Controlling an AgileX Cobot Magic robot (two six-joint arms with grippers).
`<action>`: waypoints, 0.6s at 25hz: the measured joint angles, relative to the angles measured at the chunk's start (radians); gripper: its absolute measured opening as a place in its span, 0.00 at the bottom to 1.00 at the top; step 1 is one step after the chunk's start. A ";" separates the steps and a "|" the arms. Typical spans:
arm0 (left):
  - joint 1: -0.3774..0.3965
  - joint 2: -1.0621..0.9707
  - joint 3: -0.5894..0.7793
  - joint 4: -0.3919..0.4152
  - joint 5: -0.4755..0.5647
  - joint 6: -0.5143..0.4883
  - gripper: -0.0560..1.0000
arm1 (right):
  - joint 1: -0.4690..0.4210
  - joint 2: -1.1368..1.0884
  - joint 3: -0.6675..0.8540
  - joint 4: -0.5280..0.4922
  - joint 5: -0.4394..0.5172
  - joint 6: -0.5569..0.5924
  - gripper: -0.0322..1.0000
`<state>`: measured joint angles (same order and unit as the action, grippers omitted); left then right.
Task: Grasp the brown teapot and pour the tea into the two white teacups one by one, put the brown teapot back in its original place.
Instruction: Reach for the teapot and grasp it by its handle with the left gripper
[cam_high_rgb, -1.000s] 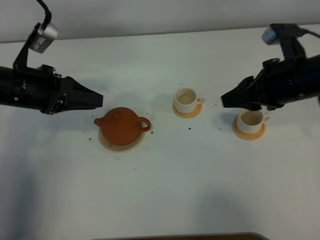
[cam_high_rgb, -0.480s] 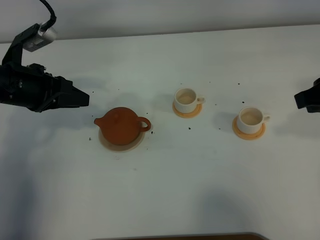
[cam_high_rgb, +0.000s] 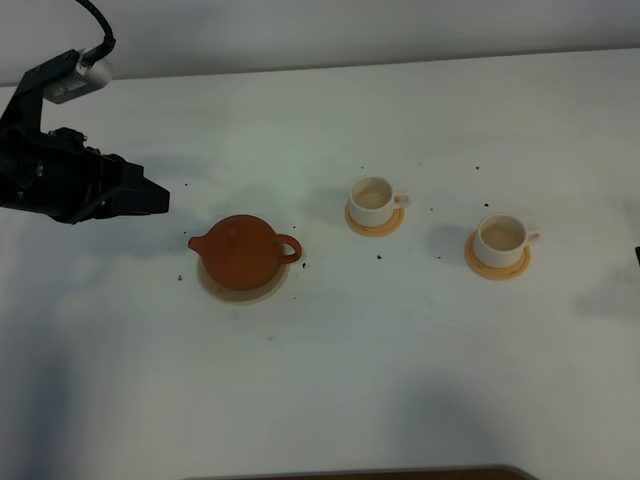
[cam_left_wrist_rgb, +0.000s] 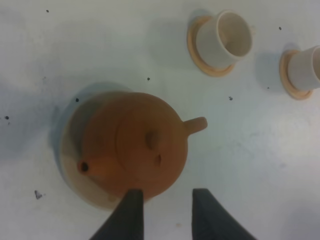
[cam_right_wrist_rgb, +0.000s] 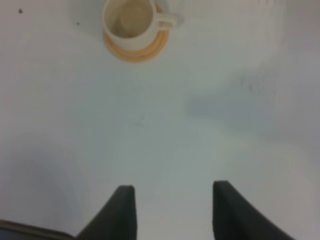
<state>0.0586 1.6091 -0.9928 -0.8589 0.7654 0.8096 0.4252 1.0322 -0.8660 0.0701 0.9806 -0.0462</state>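
Near brown teapot, left pincer aimed at it (jaws apart)

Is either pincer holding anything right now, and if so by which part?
Nothing is held. The left pincer is open and clear of the teapot, which sits on its disc. The right pincer is open and empty too.

no writing, label, brand, number or sign can be read in any view; the brown teapot, the white teacup nearer it, the other white teacup and the white table show plain surfaces only
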 joint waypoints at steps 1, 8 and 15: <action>0.000 0.000 0.000 0.000 -0.005 0.000 0.32 | 0.000 -0.015 0.011 0.000 0.000 0.000 0.41; 0.000 0.000 0.000 0.000 -0.027 0.000 0.32 | 0.000 -0.136 0.093 -0.007 -0.004 0.001 0.41; 0.000 0.000 0.000 0.000 -0.029 0.000 0.32 | 0.000 -0.254 0.151 -0.007 -0.010 -0.001 0.41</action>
<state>0.0586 1.6091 -0.9928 -0.8589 0.7368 0.8096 0.4252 0.7779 -0.7152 0.0632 0.9707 -0.0474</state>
